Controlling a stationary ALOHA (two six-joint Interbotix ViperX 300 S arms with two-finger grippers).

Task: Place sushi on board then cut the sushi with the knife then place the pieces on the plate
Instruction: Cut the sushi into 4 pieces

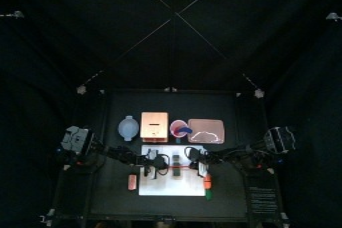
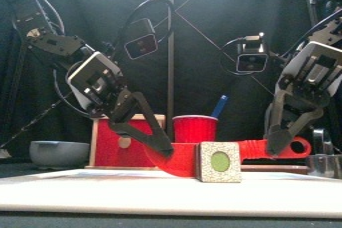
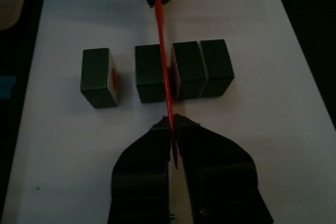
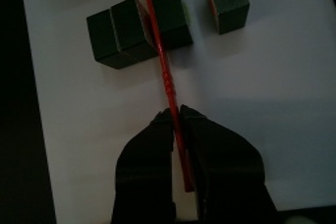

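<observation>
On the board: sushi partly cut

At the middle of the left wrist view the sushi [image 3: 184, 69] lies on the board [image 3: 262, 120], with one piece [image 3: 98, 78] apart at centre left. Across the joined block runs the red knife [image 3: 159, 41], clenched at one end by the left gripper [image 3: 170, 122] and at the other by the right gripper [image 4: 178, 113]. Placing looks done and cutting partway. No piece shows on the plate [image 1: 207, 129], upper right of the board in the top view.
</observation>
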